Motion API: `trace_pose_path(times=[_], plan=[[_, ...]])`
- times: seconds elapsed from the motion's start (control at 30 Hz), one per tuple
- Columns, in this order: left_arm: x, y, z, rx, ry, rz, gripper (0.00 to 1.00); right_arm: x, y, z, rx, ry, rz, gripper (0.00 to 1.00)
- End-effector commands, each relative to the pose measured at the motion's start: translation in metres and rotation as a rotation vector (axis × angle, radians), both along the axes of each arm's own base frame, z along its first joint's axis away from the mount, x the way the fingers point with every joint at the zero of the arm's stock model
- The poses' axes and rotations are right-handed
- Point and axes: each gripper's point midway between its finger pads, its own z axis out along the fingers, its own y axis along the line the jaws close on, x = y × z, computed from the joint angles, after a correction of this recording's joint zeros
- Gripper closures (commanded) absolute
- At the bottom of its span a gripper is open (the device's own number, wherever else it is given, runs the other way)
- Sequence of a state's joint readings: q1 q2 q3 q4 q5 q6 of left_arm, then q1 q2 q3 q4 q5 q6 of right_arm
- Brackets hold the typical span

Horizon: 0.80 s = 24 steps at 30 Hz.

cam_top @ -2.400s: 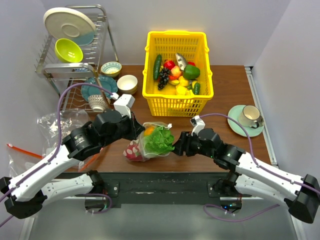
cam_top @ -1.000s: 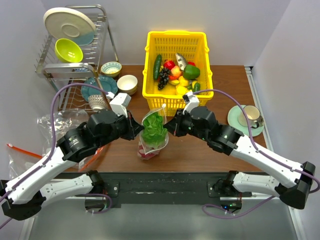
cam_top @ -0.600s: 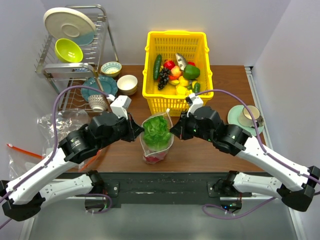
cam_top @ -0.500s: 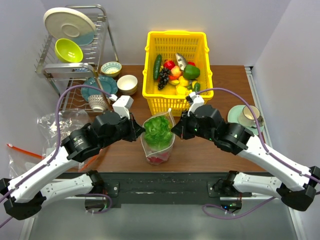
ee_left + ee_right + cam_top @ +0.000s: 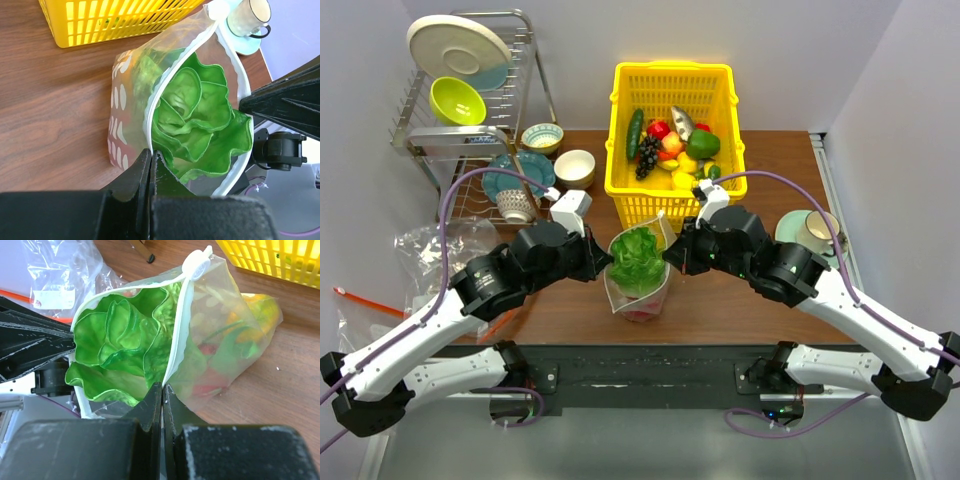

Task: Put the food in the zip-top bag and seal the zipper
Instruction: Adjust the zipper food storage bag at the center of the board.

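Observation:
The zip-top bag [image 5: 640, 292] hangs upright between my two grippers, in front of the basket, with its mouth spread open. Green lettuce [image 5: 638, 258] fills the mouth, and red and orange food [image 5: 207, 386] shows through the dotted wall below it. My left gripper [image 5: 608, 263] is shut on the left side of the white zipper rim [image 5: 150, 107]. My right gripper [image 5: 671, 262] is shut on the opposite rim [image 5: 181, 325]. In the left wrist view the jaws [image 5: 150, 153] pinch the rim beside the lettuce [image 5: 195, 115]. The right jaws [image 5: 162, 386] pinch it likewise.
A yellow basket [image 5: 670, 68] holding more toy produce stands just behind the bag. A cup [image 5: 818, 230] on a saucer sits at the right. A dish rack [image 5: 470, 110] and bowls [image 5: 574, 165] stand at the back left. Plain clear bags [image 5: 430, 245] lie at the left edge.
The bag went from hanging tilted from my left gripper to hanging upright. My right gripper rose and shifted toward the basket, and the mouth spread a little wider.

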<state>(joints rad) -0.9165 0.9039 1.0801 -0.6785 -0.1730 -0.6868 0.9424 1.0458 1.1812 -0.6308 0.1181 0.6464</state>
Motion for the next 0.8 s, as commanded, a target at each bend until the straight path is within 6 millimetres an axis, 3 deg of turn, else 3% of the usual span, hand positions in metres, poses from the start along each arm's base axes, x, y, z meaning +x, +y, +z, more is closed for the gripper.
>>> trace_pose_path(times=[0.0,0.2,0.37,0.47,0.63,0.77], plan=[[0.004,-0.007,0.029,-0.065,-0.069,-0.018,1.00,0.007,-0.004,0.053,0.100,-0.123,-0.029,1.00],[0.003,-0.002,0.027,-0.051,-0.063,-0.008,1.00,0.015,-0.015,0.061,0.048,-0.167,-0.073,1.00],[0.003,0.005,0.023,-0.026,-0.068,0.006,1.00,0.028,-0.016,0.046,-0.029,-0.163,-0.113,1.00],[0.006,0.013,0.027,0.008,-0.078,0.036,1.00,0.029,-0.009,0.043,-0.042,-0.154,-0.093,1.00],[0.011,0.029,0.040,0.075,-0.086,0.092,1.00,0.028,-0.009,0.054,-0.021,-0.168,-0.089,1.00],[0.017,0.051,0.040,0.166,-0.086,0.183,1.00,0.031,-0.017,0.043,-0.113,-0.168,-0.093,1.00]])
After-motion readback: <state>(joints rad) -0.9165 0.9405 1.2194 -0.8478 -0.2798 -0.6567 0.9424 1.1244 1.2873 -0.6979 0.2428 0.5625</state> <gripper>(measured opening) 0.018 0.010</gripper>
